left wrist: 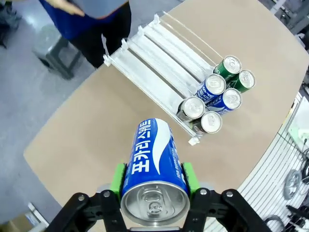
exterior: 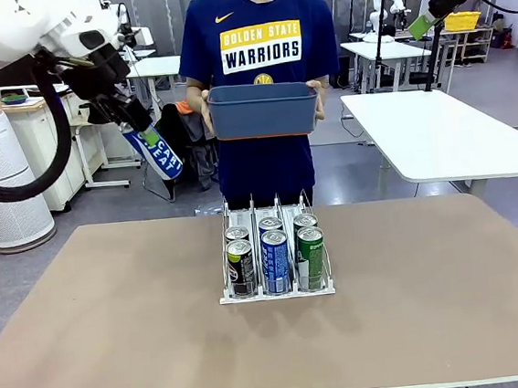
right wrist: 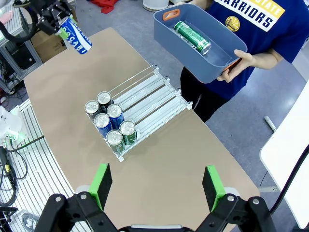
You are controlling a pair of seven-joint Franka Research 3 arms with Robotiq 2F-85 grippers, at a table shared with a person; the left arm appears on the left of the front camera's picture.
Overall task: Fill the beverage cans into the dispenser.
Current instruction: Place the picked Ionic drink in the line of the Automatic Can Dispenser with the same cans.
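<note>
Front camera faces across the table [exterior: 91, 357] to its far side; 2 high wrist cameras look down; all share the rack [right wrist: 149, 99].

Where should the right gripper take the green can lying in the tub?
Likely mid-body on the green can, jaws across its width, coming down into the open-topped tub: it lies on its side, and the walls block sideways approaches.

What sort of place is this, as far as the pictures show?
Most likely a robot laboratory, not a home or shop. White work tables stand on a bare grey floor, and the left gripper holds a blue can.
</note>
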